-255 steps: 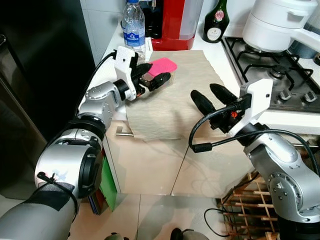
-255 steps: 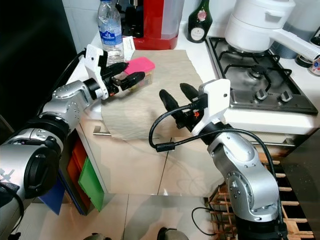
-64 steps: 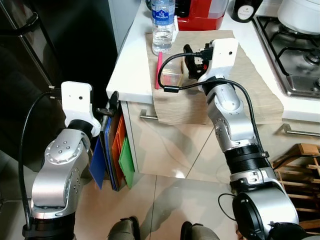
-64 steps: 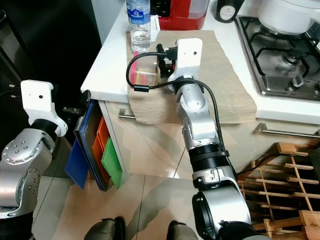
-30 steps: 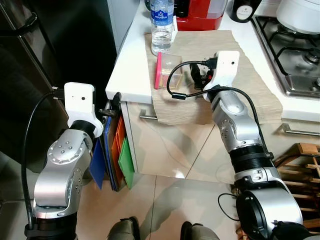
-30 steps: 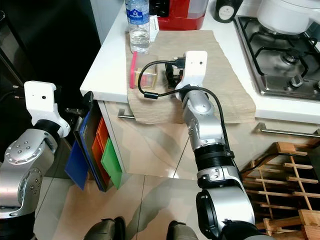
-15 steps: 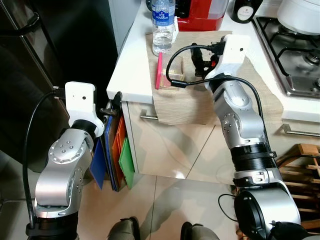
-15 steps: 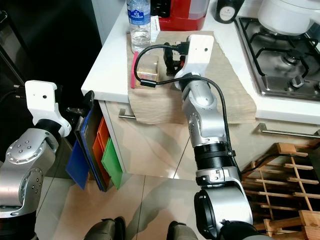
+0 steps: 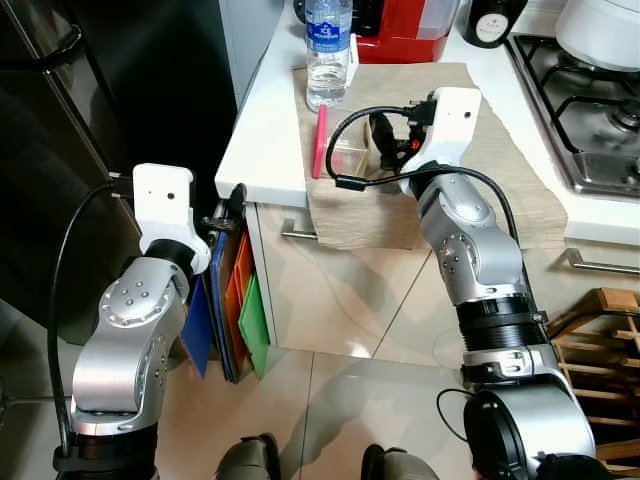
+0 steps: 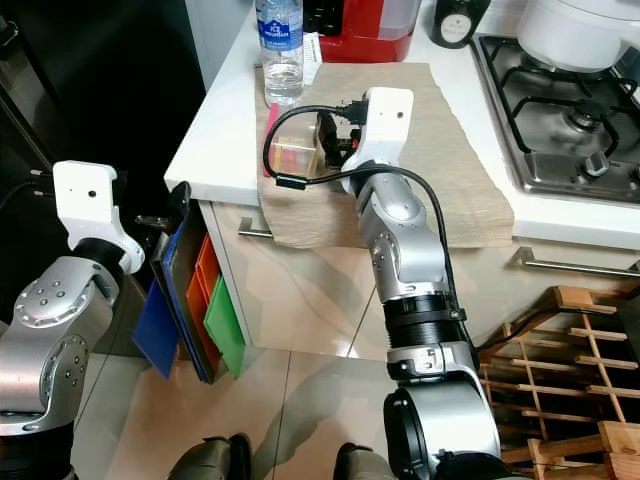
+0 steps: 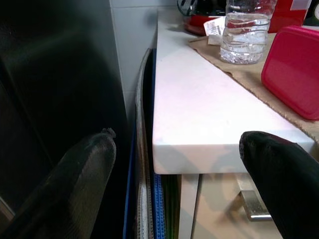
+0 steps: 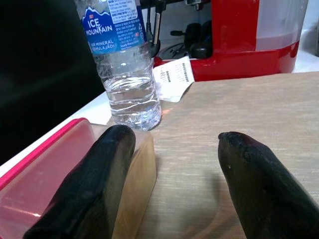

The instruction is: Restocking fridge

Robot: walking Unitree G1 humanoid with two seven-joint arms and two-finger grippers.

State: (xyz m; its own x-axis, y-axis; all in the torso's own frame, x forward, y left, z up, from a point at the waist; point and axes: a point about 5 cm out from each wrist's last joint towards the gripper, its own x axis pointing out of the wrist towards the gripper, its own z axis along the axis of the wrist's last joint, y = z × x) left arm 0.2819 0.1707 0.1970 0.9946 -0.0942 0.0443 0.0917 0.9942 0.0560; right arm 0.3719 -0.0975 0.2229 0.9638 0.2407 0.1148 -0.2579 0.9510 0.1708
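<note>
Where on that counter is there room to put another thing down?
The white counter is bare between its left edge and the beige mat. The mat is free between the right gripper and the hob. The back is crowded: water bottle, red appliance.

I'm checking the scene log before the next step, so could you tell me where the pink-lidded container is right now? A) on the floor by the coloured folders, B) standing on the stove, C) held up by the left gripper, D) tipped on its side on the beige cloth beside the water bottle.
D: the container lies on its side on the cloth near the water bottle, with the right gripper open at it.
</note>
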